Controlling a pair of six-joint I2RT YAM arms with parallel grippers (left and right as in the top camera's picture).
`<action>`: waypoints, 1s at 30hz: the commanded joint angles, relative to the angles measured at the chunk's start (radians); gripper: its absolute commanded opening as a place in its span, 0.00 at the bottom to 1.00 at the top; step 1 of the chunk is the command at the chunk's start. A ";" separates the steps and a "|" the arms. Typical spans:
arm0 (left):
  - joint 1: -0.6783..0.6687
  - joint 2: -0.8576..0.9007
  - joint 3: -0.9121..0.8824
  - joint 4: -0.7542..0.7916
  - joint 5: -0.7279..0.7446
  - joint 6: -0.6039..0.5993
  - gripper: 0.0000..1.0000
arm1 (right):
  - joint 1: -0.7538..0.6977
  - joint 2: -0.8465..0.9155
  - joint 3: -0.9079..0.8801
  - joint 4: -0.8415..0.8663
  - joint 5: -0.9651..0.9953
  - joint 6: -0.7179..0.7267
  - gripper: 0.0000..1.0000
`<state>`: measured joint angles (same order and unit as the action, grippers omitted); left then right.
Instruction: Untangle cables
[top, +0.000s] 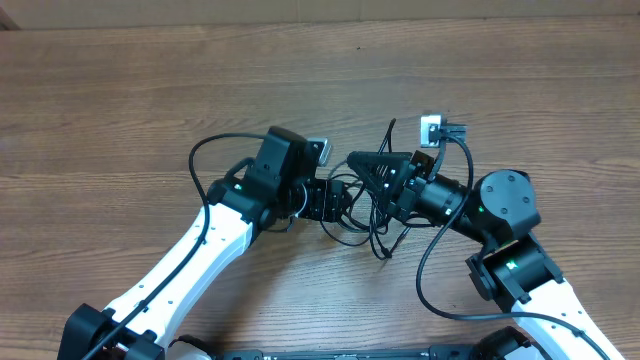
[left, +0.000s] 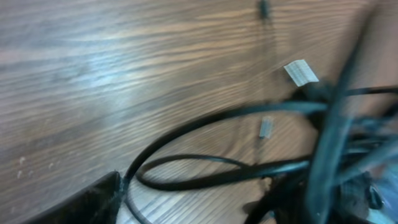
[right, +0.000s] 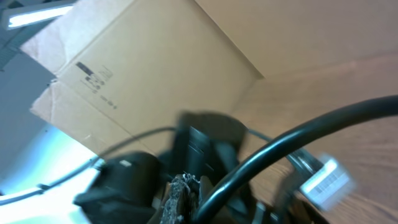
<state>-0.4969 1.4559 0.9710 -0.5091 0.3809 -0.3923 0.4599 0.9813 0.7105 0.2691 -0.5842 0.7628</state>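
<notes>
The right gripper (top: 360, 163) is sitting pressed together over the cables (top: 372, 225), which are lying tangled mid-tabletop (top: 150, 80) between both arms; whether it is pinching a strand is unclear. The left gripper (top: 335, 200) is touching the tangle, and it is mostly open, though I cannot tell whether it is closing. Only the right wrist view is showing a box (right: 155, 74); both wrist views are blurring the cords.

— What is showing black here?
— The cables (top: 372, 222) are showing plain black, against a table (top: 120, 90) that is showing brown wood grain in long streaks.
— And the left arm (top: 180, 265)?
— It is showing white with black joints, and a green light (top: 238, 187) is glowing on it. A white tag (left: 301, 72) is carrying fine dark lines. The cardboard box (right: 155, 68) is looking tan with black print.
</notes>
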 joint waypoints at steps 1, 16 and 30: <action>-0.004 -0.004 -0.096 0.031 -0.185 -0.093 0.50 | -0.002 -0.037 0.059 0.005 0.045 -0.041 0.04; 0.195 -0.004 -0.214 -0.014 -0.452 -0.346 0.05 | -0.039 -0.056 0.063 -0.439 0.823 -0.083 0.04; 0.216 -0.004 -0.214 0.330 0.293 -0.161 0.04 | -0.039 0.102 0.061 -0.755 0.179 -0.085 0.38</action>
<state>-0.2821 1.4563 0.7563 -0.2382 0.4561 -0.5877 0.4252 1.0348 0.7544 -0.4854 -0.1577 0.6807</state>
